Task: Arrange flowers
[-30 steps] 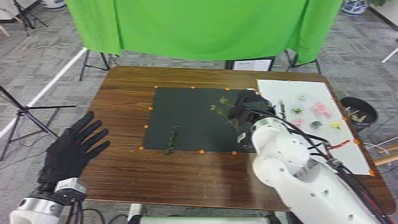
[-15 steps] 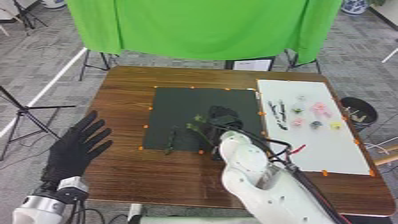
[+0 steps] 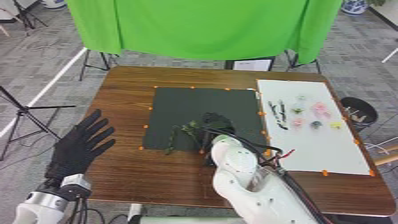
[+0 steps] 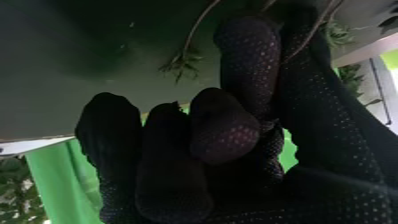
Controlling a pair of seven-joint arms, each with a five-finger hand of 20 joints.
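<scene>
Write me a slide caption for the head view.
The right hand holds a green sprig at the black mat; flowers lie on the white sheet.

Light's pretty even and bright over the table (image 3: 124,170), honestly. The white sheet (image 3: 311,150) bounces the most, while the black mat (image 3: 191,105) soaks it up and the right hand (image 3: 216,121) almost melts into it. Wrist view's way dimmer: that right hand (image 4: 169,175) is mostly shadow with pale specks, green cloth (image 4: 67,175) glowing behind, harsh white glare at one edge.
</scene>
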